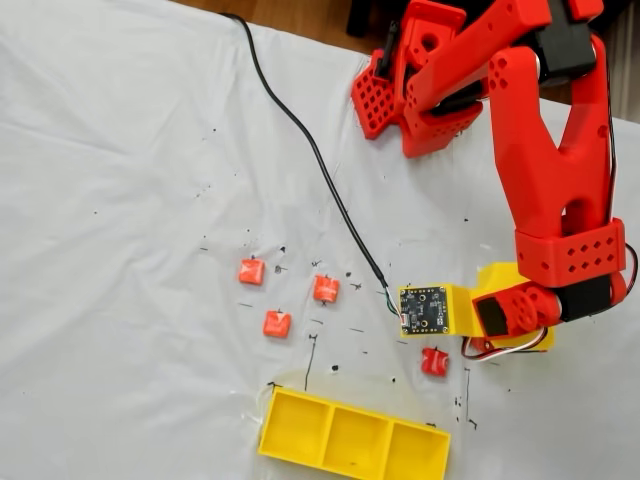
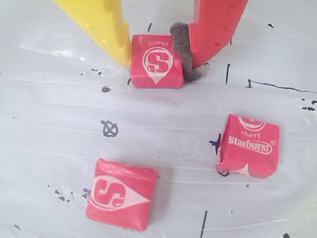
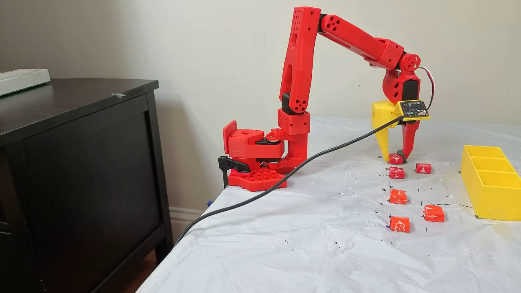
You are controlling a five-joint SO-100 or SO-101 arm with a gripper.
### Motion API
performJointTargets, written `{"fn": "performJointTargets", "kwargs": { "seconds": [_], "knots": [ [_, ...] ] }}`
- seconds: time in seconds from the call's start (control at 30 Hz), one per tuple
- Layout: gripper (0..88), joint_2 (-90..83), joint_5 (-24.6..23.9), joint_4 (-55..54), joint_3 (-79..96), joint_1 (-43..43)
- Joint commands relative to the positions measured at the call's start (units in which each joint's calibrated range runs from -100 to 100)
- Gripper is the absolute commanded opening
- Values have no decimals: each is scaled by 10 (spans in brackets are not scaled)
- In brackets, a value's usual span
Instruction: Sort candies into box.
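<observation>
While my gripper (image 2: 157, 62) stands low on the table (image 3: 325, 228), its yellow finger (image 2: 106, 29) and red finger (image 2: 213, 27) close against a cherry candy (image 2: 157, 68) that rests on the sheet. Two more red candies (image 2: 121, 194) (image 2: 248, 145) lie nearby in the wrist view. Three orange candies (image 1: 251, 271) (image 1: 326, 288) (image 1: 277, 323) sit apart in a fixed view, and the box (image 1: 352, 434) waits near the table's edge, its compartments bare.
</observation>
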Motion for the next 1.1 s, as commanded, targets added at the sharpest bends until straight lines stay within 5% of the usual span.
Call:
{"fn": "performJointTargets", "kwargs": {
  "seconds": [0.0,0.4,0.63,1.07],
  "knots": [
    [2,-15,8,21,-19,-5],
    [2,-253,50,49,-57,67],
    [2,-197,69,-8,-167,161],
    [2,-51,60,-93,-241,182]
  ]
}}
